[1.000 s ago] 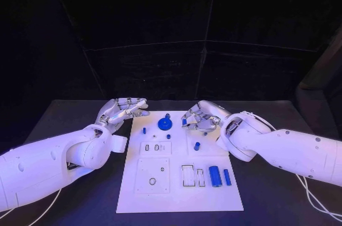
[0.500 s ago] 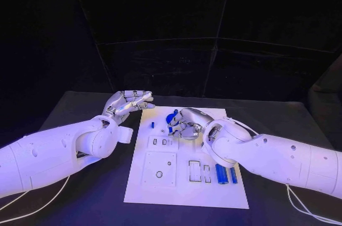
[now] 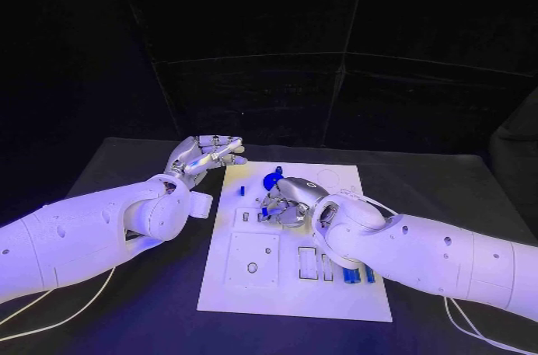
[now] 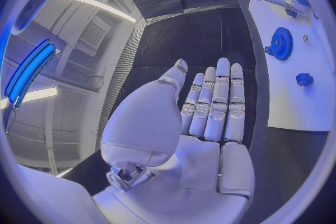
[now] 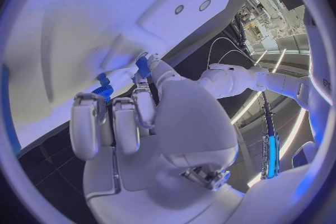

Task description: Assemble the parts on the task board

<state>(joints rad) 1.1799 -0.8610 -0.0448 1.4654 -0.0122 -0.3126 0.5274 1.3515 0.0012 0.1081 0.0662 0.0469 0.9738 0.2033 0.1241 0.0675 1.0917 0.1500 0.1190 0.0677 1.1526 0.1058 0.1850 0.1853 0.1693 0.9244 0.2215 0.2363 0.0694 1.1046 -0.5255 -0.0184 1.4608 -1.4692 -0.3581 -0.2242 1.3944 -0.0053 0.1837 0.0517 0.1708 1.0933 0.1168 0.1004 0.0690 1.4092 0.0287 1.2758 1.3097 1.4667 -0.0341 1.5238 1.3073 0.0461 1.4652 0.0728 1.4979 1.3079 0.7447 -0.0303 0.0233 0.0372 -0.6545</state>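
- Head view: the task board [image 3: 294, 293] lies lengthwise in the middle of the black table [image 3: 124, 308]. The right hand [image 3: 289, 202] is over the board's middle, fingers curled toward the surface beside a small blue peg [image 3: 269, 210]; whether they actually pinch it cannot be told from here. Just beyond the hand, toward the board's far edge, stands a blue gear [image 3: 273, 182]. Near the board's right edge, partly behind the right forearm, lie two blue cylinders [image 3: 357, 275].
- Head view, other side: the left hand [image 3: 205, 154] is raised off the board's far left corner, fingers loosely extended, holding nothing.
- Left wrist view: the left hand [image 4: 210, 123] shows a bare palm with fingers straight and side by side, nothing in it. Past the fingertips lie the board's white surface, the blue gear [image 4: 281, 43] and a small blue knob-like piece [image 4: 304, 79].
- Right wrist view: the right hand [image 5: 133, 117] has its fingers curled above the board [image 5: 84, 17], and a small blue part [image 5: 143, 67] shows at the fingertips, with another bit of blue [image 5: 103, 89] beside it. It looks pinched, but I cannot be sure.
- Handling, as a judgement: these parts look like rigid, light, smooth plastic, so they would likely slip or tip more readily than break. The peg is best taken by its sides near the top, between opposing fingertips, and the gear by its rim or hub.
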